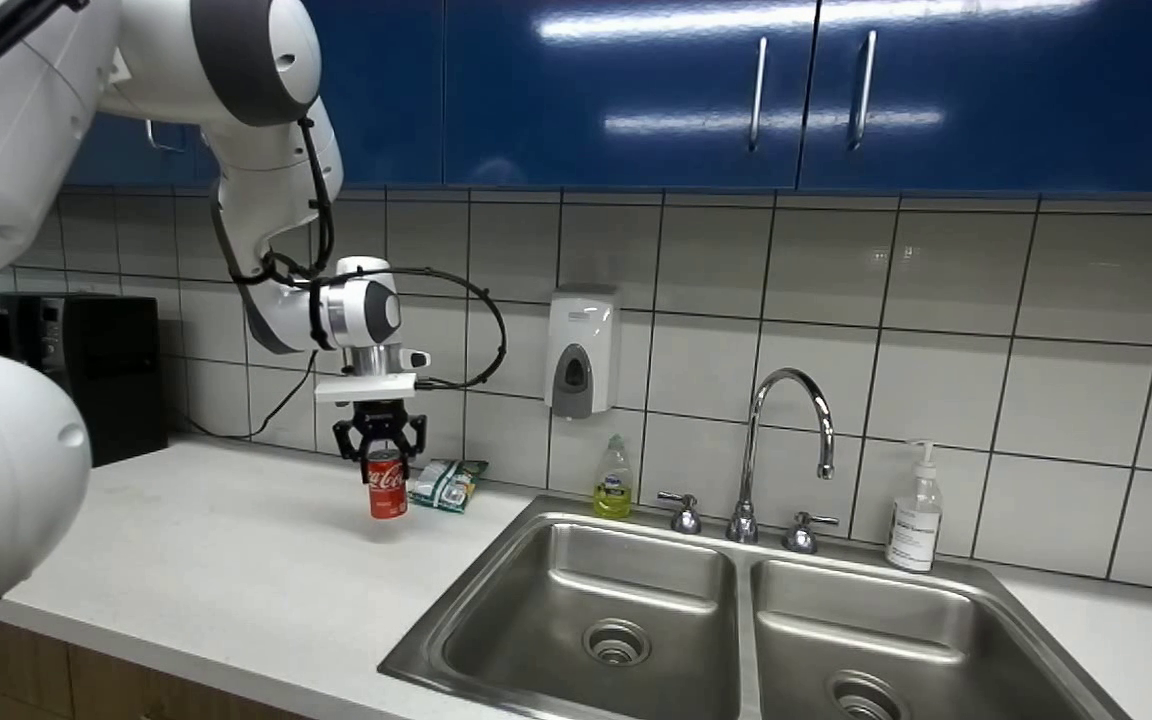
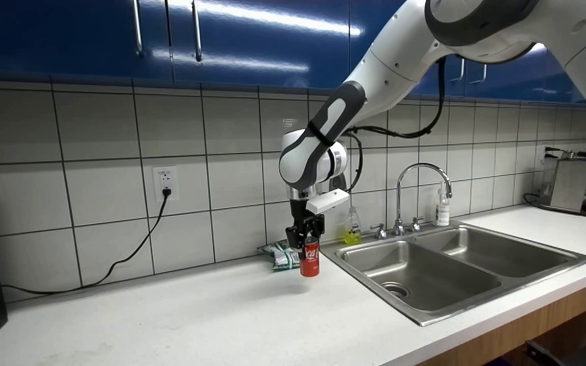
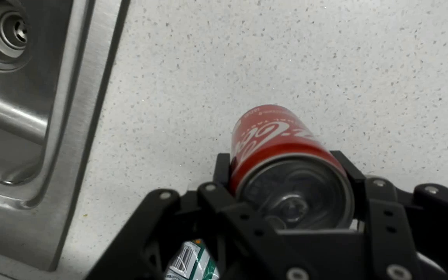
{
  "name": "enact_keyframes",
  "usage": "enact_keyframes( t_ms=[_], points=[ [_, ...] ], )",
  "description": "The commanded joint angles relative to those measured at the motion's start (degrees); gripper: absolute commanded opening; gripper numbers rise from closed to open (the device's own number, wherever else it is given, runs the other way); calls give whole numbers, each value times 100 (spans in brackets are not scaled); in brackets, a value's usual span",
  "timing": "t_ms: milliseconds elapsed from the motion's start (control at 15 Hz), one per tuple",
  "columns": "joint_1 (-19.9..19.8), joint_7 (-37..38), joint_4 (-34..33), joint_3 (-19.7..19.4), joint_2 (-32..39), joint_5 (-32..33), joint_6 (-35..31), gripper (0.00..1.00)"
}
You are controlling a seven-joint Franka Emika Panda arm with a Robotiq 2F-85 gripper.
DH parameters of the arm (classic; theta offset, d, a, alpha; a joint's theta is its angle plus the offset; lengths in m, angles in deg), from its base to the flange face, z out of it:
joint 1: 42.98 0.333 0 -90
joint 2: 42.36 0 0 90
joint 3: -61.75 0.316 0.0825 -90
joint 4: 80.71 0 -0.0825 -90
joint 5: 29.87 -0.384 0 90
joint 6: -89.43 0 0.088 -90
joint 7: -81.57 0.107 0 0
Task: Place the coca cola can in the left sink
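Note:
The coca cola can [image 1: 388, 492] is red with a silvery top. It also shows in an exterior view [image 2: 310, 260] and in the wrist view [image 3: 274, 134]. My gripper [image 1: 385, 470] is shut around its upper part, one finger on each side, and the gripper also shows in the wrist view [image 3: 286, 171]. The can is upright and seems slightly above the counter, with a shadow below. The left sink [image 1: 526, 620] is the basin beside the can, to its right in both exterior views [image 2: 440, 277]. Part of this basin shows at the left of the wrist view [image 3: 29, 93].
A green-and-white snack bag [image 1: 448, 484] lies on the counter behind the can. A yellow-green soap bottle [image 1: 613, 482], the faucet [image 1: 751, 450] and a pump bottle [image 1: 915, 520] stand along the sink's back rim. The right basin [image 1: 856, 620] adjoins the left. A black appliance [image 1: 96, 370] stands far left.

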Motion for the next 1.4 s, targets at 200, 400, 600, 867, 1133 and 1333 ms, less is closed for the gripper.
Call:
enact_keyframes(
  t_ms=[200, 400, 600, 867, 1133, 1333],
  points=[
    [-351, 220, 543, -142, -546, -87, -44, 38],
    [-569, 226, 764, -247, -744, -151, -110, 38],
    [-830, 190, 1024, -359, -952, -261, -179, 38],
    [-1130, 161, 1349, -520, -1189, -414, -276, 38],
    [-1369, 168, 1586, -705, -1357, -497, -384, 38],
    [-1495, 180, 1676, -829, -1401, -520, -454, 38]
  ],
)
